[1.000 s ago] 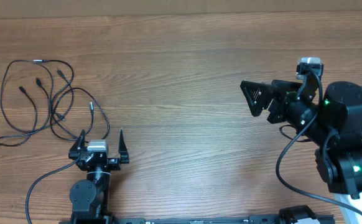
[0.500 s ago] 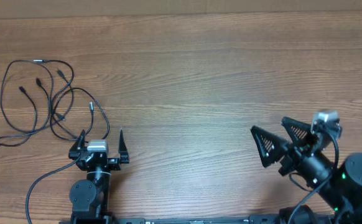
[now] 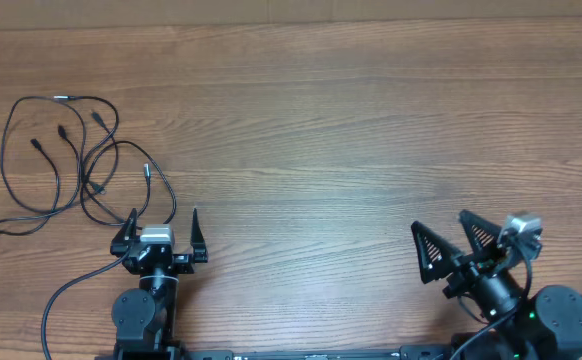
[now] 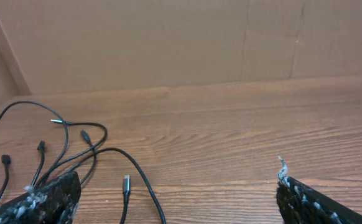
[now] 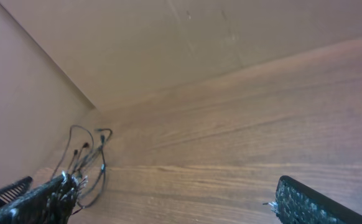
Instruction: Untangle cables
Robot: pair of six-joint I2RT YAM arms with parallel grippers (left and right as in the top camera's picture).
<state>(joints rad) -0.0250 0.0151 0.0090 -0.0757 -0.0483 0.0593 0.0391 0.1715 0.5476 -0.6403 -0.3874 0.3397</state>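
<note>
The cables (image 3: 83, 160) are thin black cords lying in loose overlapping loops at the table's left, with small plugs at their ends. My left gripper (image 3: 163, 215) stands open just in front and to the right of them, holding nothing. In the left wrist view the cables (image 4: 81, 149) spread out ahead on the left. A silver-tipped plug (image 4: 126, 182) lies on the table ahead of the left gripper (image 4: 178, 188). My right gripper (image 3: 439, 226) is open and empty near the front right. The right wrist view shows the right gripper (image 5: 171, 186) and the cables (image 5: 88, 149) far off.
A thicker black wire (image 3: 56, 300) runs from the left arm's wrist along the front left. Both arm bases sit at the table's front edge. A plain brown wall (image 4: 168, 43) closes off the far side of the wooden table (image 3: 301, 130).
The right arm has drawn back from the middle right of the table to the front right edge, its gripper still open. The left arm and the cables have not moved.
</note>
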